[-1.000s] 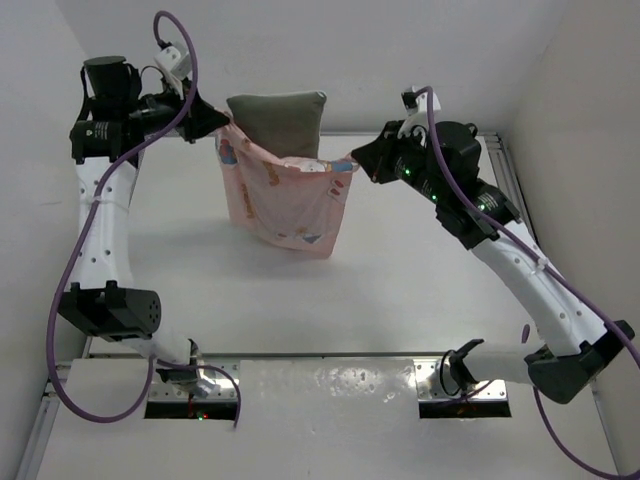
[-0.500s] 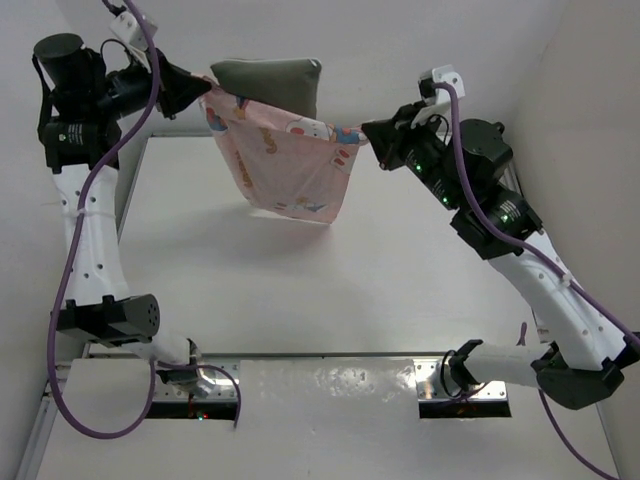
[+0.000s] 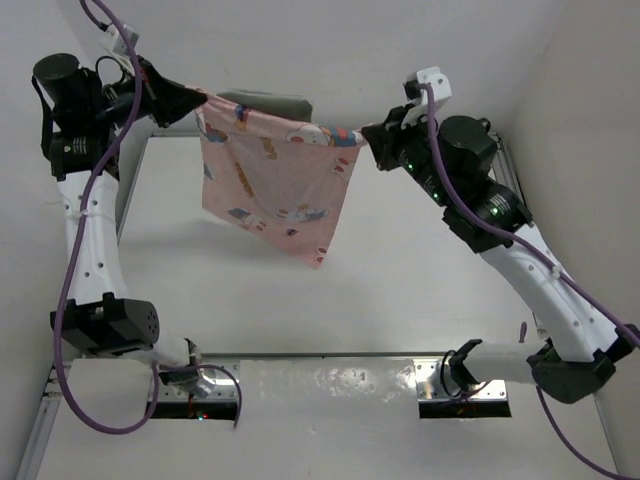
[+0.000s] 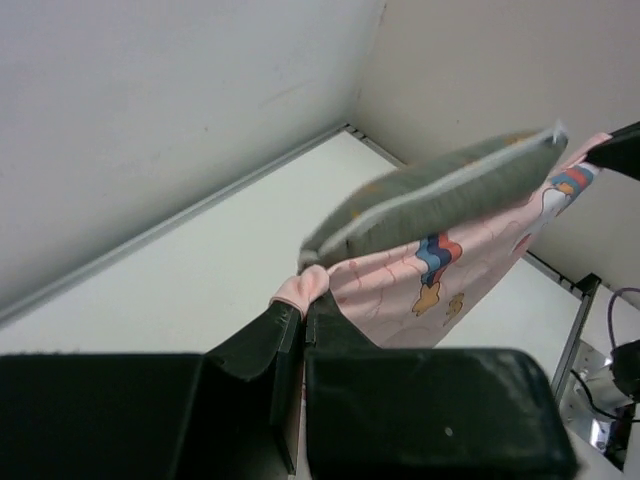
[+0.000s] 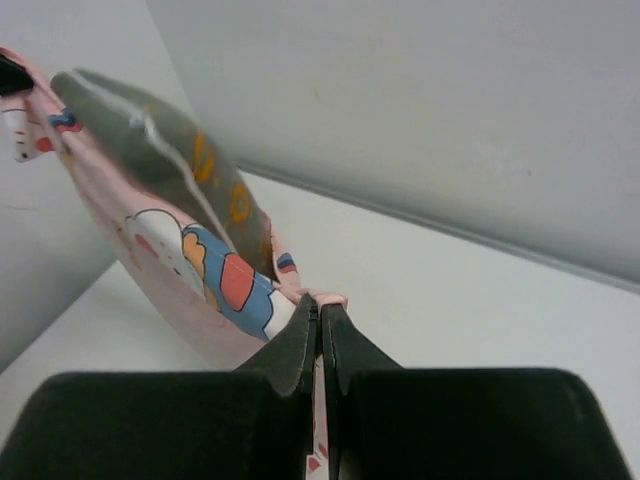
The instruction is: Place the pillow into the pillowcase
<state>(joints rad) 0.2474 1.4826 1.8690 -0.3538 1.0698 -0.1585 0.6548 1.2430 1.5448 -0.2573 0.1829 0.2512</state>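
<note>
Two grippers hold the cloth up by its top corners, well above the table (image 3: 430,270), and it is drawn fairly taut between them. Over on the left, the left gripper (image 3: 195,100) is pressed together on a bunched pink corner of the pillowcase (image 3: 275,185), with the fabric nipped between its dark fingers. Moving inward, the sleeve hangs slack below the top hem and its lowest corner droops to a point. The pillow (image 3: 270,100) sits in the mouth of the sleeve, and from above only an olive strip of it shows over the hem. On the right, the right gripper (image 3: 368,135) pinches the opposite corner in the same way, its fingers closed tight on a small pink fold. To my eye the cloth is thin, limp and very light, so the corners are the sensible places to hold it, since they keep the mouth spread. The cushion looks soft, plump and light, and I would expect it to squash easily and slide down, though it might snag on the hem or tip out. How deep it sits I cannot tell, because the printed front covers it. Nor can I tell whether each pinch takes one layer or both, and both wrist views cut off the hanging bottom
</note>
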